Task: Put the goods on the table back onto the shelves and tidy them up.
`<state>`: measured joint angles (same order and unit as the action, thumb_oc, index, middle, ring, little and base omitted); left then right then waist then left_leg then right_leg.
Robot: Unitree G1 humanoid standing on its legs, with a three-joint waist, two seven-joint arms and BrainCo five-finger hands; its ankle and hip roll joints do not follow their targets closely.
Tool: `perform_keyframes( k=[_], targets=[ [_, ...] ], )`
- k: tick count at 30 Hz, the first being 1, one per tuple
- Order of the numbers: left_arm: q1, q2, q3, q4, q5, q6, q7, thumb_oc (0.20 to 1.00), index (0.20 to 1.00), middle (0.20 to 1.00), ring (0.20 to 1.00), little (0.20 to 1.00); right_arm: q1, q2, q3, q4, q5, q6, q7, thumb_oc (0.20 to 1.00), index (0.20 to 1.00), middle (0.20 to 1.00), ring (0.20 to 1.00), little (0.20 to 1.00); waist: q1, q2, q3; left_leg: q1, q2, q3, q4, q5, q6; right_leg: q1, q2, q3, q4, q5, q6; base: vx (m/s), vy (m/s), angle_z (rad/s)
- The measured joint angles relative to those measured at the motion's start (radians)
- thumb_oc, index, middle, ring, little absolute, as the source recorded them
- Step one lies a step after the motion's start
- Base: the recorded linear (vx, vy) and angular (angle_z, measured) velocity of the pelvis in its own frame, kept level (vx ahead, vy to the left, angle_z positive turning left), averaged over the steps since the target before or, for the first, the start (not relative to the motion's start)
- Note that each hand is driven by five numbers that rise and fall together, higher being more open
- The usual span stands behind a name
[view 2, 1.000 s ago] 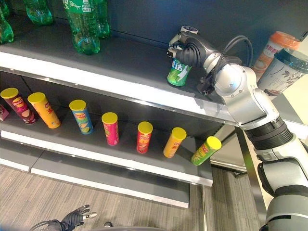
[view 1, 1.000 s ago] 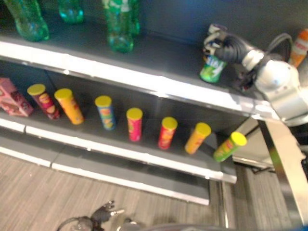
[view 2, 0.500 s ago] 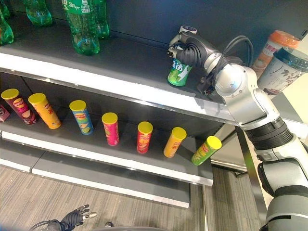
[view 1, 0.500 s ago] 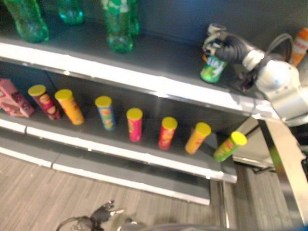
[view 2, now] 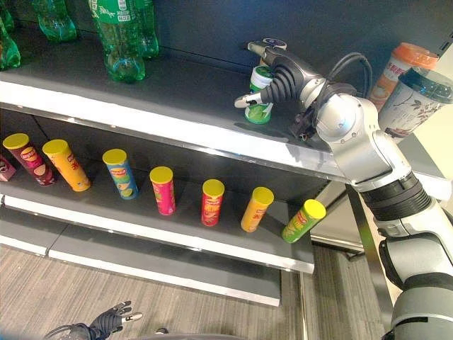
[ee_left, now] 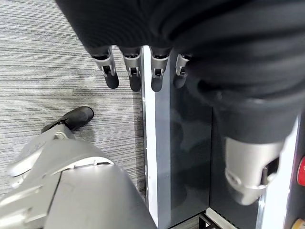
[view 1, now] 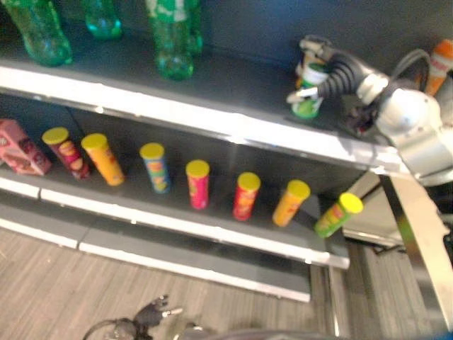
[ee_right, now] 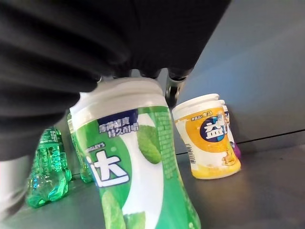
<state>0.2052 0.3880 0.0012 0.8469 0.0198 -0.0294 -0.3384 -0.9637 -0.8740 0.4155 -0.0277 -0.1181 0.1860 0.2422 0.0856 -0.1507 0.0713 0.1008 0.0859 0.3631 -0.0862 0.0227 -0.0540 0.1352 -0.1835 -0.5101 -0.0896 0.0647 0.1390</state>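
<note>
A green gum bottle [view 2: 260, 99] with a white cap stands upright on the upper shelf [view 2: 177, 92], towards its right end. My right hand [view 2: 284, 74] is around it from the right, open, its fingers behind the bottle and its thumb out to the bottle's left. In the right wrist view the green gum bottle [ee_right: 138, 167] is very close, just in front of the fingers [ee_right: 174, 86]. My left hand [view 2: 106, 322] hangs low near the floor, its fingers [ee_left: 133, 71] straight and holding nothing.
Green soda bottles [view 2: 124, 42] stand at the upper shelf's left. A yellow gum bottle [ee_right: 209, 138] sits behind the green one. Several chip cans [view 2: 163, 190] line the lower shelf, the right-most [view 2: 303, 222] tilted. Two cups [view 2: 414, 103] stand at far right, and a pink box [view 1: 21, 145] at far left.
My right hand has opened and let go of the green gum bottle, which now stands upright instead of tilted. The left hand has not moved.
</note>
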Motion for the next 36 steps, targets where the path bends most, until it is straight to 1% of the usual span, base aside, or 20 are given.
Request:
perform_keyframes(
  k=[4,5,7,9,10,11,12,14,15,17,19,20,22,25,28,29,30,32,33,36],
  targets=[
    [0.000,0.000,0.000,0.000,0.000,0.000,0.000,1.000,1.000,1.000,1.000,1.000,0.000,-0.028,-0.016,-0.013,-0.001,-0.008,-0.033,1.000,1.000,1.000,1.000,1.000,-0.003,0.000,0.000,0.000,0.000,0.000,0.000,0.000,0.000,0.000,0.000,0.000,0.000,0.000,0.000,0.00,0.000,0.00],
    [-0.002,-0.002,0.001,0.001,0.000,-0.001,-0.001,1.000,1.000,1.000,1.000,1.000,0.012,-0.048,-0.046,-0.038,0.000,-0.013,-0.046,1.000,1.000,1.000,1.000,1.000,-0.006,-0.001,0.000,-0.001,-0.001,0.000,0.000,0.000,0.000,-0.001,0.000,0.000,0.000,0.000,0.000,0.00,0.012,0.04],
    [0.000,-0.006,0.008,0.005,0.000,-0.004,0.000,1.000,1.000,1.000,1.000,1.000,0.046,-0.075,-0.152,-0.114,-0.001,-0.041,-0.101,1.000,1.000,1.000,1.000,1.000,-0.009,0.001,0.000,-0.001,-0.002,0.000,0.000,0.000,0.000,-0.002,0.000,0.001,0.000,0.000,0.000,0.00,0.010,-0.02],
    [-0.003,-0.006,0.009,0.034,0.000,-0.004,0.000,1.000,1.000,1.000,1.000,1.000,0.067,-0.099,-0.221,-0.177,-0.001,-0.046,-0.141,1.000,1.000,1.000,1.000,1.000,-0.020,0.002,-0.001,0.002,-0.001,0.000,0.000,0.000,0.000,0.001,0.000,0.003,0.000,0.000,0.000,0.00,0.018,-0.05],
    [-0.004,-0.008,0.010,0.035,0.000,-0.004,0.000,1.000,1.000,1.000,1.000,1.000,0.113,-0.100,-0.299,-0.246,-0.001,-0.053,-0.163,1.000,1.000,1.000,1.000,1.000,-0.025,0.002,-0.001,0.002,0.000,0.001,0.000,0.000,0.000,0.000,0.001,0.004,0.000,0.000,0.000,0.00,0.000,0.00],
    [-0.005,-0.011,0.009,0.035,0.000,-0.004,0.000,1.000,1.000,1.000,1.000,1.000,0.148,-0.098,-0.345,-0.295,0.004,-0.059,-0.174,1.000,1.000,1.000,1.000,1.000,-0.031,0.002,-0.001,0.003,-0.001,0.003,0.000,0.000,0.000,-0.001,0.000,0.005,0.000,0.000,0.000,-0.01,0.018,-0.05],
    [-0.002,-0.016,0.009,0.037,0.000,-0.005,0.000,1.000,1.000,1.000,1.000,1.000,0.238,-0.076,-0.420,-0.407,0.015,-0.082,-0.190,1.000,1.000,1.000,1.000,1.000,-0.043,0.003,-0.001,0.005,-0.002,0.005,0.000,0.000,0.000,0.000,0.000,0.007,0.000,0.000,0.000,-0.03,0.029,-0.08],
    [-0.010,-0.018,0.006,0.041,0.000,-0.006,0.000,1.000,1.000,1.000,1.000,1.000,0.266,-0.057,-0.408,-0.455,0.063,-0.110,-0.190,1.000,1.000,1.000,1.000,1.000,-0.081,0.005,-0.003,0.008,-0.002,0.011,0.000,0.000,0.000,-0.003,0.001,0.016,0.000,0.001,-0.001,-0.04,0.026,-0.11],
    [-0.005,-0.018,0.008,0.040,0.000,-0.012,0.001,1.000,1.000,1.000,1.000,1.000,0.289,-0.040,-0.406,-0.471,0.097,-0.112,-0.182,1.000,1.000,1.000,1.000,1.000,-0.079,0.004,-0.005,0.010,0.000,0.012,-0.001,0.001,-0.001,-0.001,0.001,0.018,0.000,0.001,-0.001,-0.03,0.013,-0.17],
    [-0.019,-0.025,0.004,0.045,0.000,-0.013,0.000,1.000,1.000,1.000,1.000,1.000,0.340,-0.018,-0.358,-0.512,0.170,-0.114,-0.157,1.000,1.000,1.000,1.000,1.000,-0.086,0.006,-0.006,0.025,0.001,0.036,-0.001,0.001,-0.001,-0.002,0.001,0.042,0.000,0.003,-0.003,-0.03,0.011,-0.26],
    [-0.016,-0.030,-0.002,0.047,0.000,-0.015,0.000,1.000,1.000,1.000,1.000,1.000,0.408,0.044,-0.331,-0.556,0.222,-0.124,-0.135,1.000,1.000,1.000,1.000,1.000,-0.102,0.004,-0.009,0.026,0.001,0.043,-0.001,0.001,-0.001,-0.002,0.000,0.054,0.000,0.005,-0.004,-0.07,0.005,-0.16],
    [-0.018,-0.033,-0.002,0.048,0.000,-0.016,0.000,1.000,1.000,1.000,1.000,1.000,0.420,0.048,-0.312,-0.558,0.234,-0.131,-0.127,1.000,1.000,1.000,1.000,1.000,-0.106,0.004,-0.009,0.026,0.001,0.052,-0.001,0.001,-0.001,-0.005,0.000,0.060,0.000,0.007,-0.005,-0.11,0.002,-0.19],
    [-0.028,-0.037,-0.003,0.062,0.000,-0.019,0.002,1.000,1.000,1.000,1.000,1.000,0.515,0.094,-0.277,-0.588,0.351,-0.131,-0.085,1.000,1.000,1.000,1.000,1.000,-0.132,0.008,-0.025,0.025,0.002,0.076,-0.001,0.002,-0.001,-0.022,0.000,0.068,0.001,0.012,-0.008,-0.08,0.008,-0.23],
    [-0.034,-0.043,-0.007,0.064,0.000,-0.020,0.003,1.000,1.000,1.000,1.000,1.000,0.688,0.101,-0.225,-0.643,0.460,-0.131,-0.017,1.000,1.000,1.000,1.000,1.000,-0.137,0.011,-0.029,0.030,0.001,0.088,-0.001,0.001,-0.001,-0.032,0.000,0.090,0.002,0.017,-0.008,-0.04,0.014,-0.21],
    [-0.039,-0.043,-0.010,0.065,0.001,-0.022,0.004,1.000,1.000,1.000,1.000,1.000,0.890,0.113,-0.227,-0.638,0.573,-0.124,0.038,1.000,1.000,1.000,1.000,1.000,-0.179,0.029,-0.034,0.039,-0.002,0.119,-0.001,0.001,-0.001,-0.047,0.000,0.121,0.004,0.025,-0.010,-0.04,0.028,-0.23],
    [-0.041,-0.042,-0.017,0.064,0.001,-0.022,0.003,1.000,1.000,1.000,1.000,1.000,0.975,0.114,-0.218,-0.637,0.613,-0.119,0.060,1.000,1.000,1.000,1.000,1.000,-0.188,0.038,-0.038,0.036,0.000,0.124,-0.002,-0.001,-0.001,-0.053,-0.001,0.125,0.005,0.025,-0.010,0.02,0.022,-0.29],
    [-0.040,-0.043,-0.016,0.064,0.001,-0.024,0.001,1.000,1.000,1.000,1.000,1.000,1.026,0.105,-0.215,-0.631,0.626,-0.103,0.081,1.000,1.000,1.000,1.000,1.000,-0.189,0.036,-0.042,0.038,-0.001,0.132,-0.002,-0.002,0.000,-0.054,-0.001,0.135,0.003,0.025,-0.011,0.01,0.023,-0.30],
    [-0.038,-0.046,-0.016,0.066,0.001,-0.025,0.001,1.000,1.000,1.000,1.000,1.000,1.094,0.089,-0.213,-0.611,0.651,-0.084,0.115,1.000,1.000,1.000,1.000,1.000,-0.208,0.052,-0.042,0.037,-0.001,0.140,-0.008,-0.010,-0.001,-0.054,-0.001,0.152,0.002,0.029,-0.009,-0.02,0.003,-0.24],
    [-0.039,-0.052,-0.017,0.064,0.003,-0.025,0.000,1.000,1.000,1.000,1.000,1.000,1.129,0.087,-0.209,-0.595,0.671,-0.066,0.148,1.000,1.000,1.000,1.000,1.000,-0.230,0.065,-0.045,0.037,-0.001,0.140,-0.008,-0.012,-0.004,-0.053,-0.001,0.149,0.002,0.029,-0.009,0.00,0.000,0.00],
    [-0.058,-0.066,-0.022,0.064,0.003,-0.031,-0.001,1.000,1.000,1.000,1.000,1.000,1.146,0.108,-0.187,-0.543,0.700,-0.062,0.194,1.000,1.000,1.000,1.000,1.000,-0.228,0.073,-0.046,0.040,0.000,0.138,-0.008,-0.013,-0.007,-0.055,0.000,0.145,0.002,0.028,-0.007,-0.01,0.000,0.05]
  ],
)
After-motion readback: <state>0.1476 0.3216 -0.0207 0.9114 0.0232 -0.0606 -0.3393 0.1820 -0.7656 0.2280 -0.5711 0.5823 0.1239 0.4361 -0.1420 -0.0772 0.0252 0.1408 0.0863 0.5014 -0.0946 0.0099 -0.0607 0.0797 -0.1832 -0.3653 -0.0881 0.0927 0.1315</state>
